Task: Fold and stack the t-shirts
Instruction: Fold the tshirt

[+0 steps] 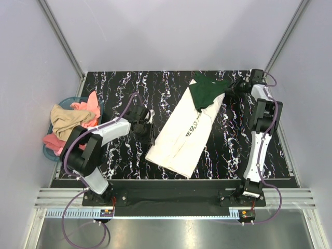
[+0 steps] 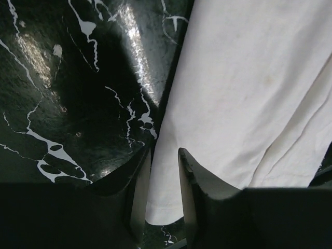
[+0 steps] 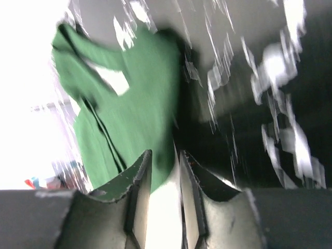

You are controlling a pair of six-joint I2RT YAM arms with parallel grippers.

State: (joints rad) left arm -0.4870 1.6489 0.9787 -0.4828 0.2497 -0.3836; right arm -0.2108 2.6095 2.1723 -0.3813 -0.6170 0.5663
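On the table (image 1: 114, 155), one green t-shirt (image 1: 207, 92) overlaps one cream t-shirt (image 1: 181, 140); left tool (image 2: 165, 155), right tool (image 3: 165, 155) released.

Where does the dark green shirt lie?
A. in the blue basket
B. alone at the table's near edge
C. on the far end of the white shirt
C: the green shirt overlaps the far end of the white shirt, as the top view shows.
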